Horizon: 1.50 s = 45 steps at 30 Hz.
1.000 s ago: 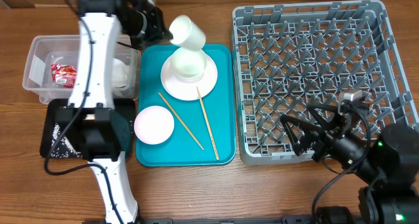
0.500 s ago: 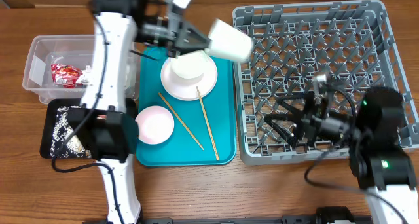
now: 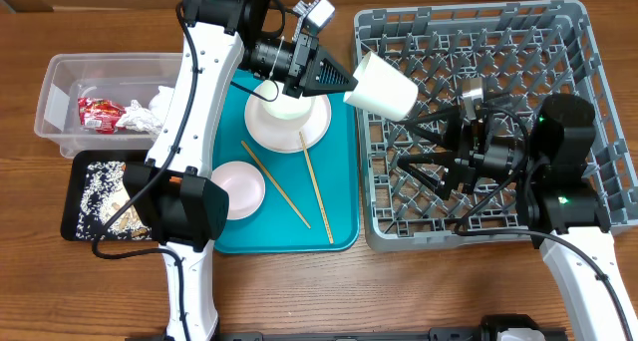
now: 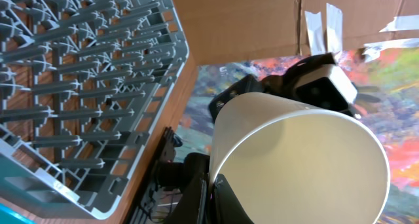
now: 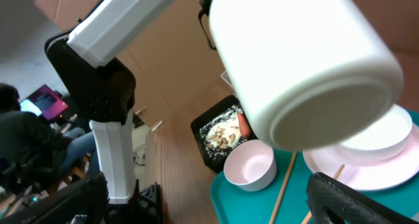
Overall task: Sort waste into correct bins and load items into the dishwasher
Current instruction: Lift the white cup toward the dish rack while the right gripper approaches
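My left gripper [image 3: 349, 82] is pinched shut on the rim of the white cup [image 3: 382, 85]. The cup hangs on its side in the air, in the upper middle of the overhead view, just over the left edge of the grey rack [image 3: 588, 42]. It looks light, hard and smooth, so I think it could slip. The rim or the round side is best to grab. Farther right, my right gripper [image 3: 404, 150] is wide open and empty, pointing at the cup.

White cup [image 3: 382, 85] aloft, tipped sideways at the left rim of the grey dish rack [image 3: 518, 42] by the table's right edge, white plate [image 3: 289, 130], small white bowl [image 3: 237, 189], two chopsticks [image 3: 317, 189] mid-table, clear tub [image 3: 48, 92] with red wrapper [image 3: 98, 112] and crumpled paper [image 3: 145, 114] at left edge, black tray [image 3: 70, 196] of rice grains [image 3: 98, 181] just nearer.
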Each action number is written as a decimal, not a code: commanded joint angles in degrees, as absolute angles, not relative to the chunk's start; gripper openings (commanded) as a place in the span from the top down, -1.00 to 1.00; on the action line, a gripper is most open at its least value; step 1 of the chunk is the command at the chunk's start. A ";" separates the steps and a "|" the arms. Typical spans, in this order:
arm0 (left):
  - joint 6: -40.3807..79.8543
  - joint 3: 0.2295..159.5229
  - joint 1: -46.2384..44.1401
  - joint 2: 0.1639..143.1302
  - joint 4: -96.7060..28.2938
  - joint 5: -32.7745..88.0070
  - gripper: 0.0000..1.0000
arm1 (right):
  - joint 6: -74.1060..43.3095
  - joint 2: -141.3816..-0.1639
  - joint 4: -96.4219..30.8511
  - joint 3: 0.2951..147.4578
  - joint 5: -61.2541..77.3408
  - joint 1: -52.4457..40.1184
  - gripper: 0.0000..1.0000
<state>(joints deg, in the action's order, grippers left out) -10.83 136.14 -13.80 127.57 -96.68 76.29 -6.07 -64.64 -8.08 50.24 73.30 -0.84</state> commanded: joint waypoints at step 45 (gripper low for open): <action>-11.11 136.94 -15.25 125.80 -96.82 74.35 0.82 | -5.72 -69.25 -6.79 51.07 69.06 5.58 -1.00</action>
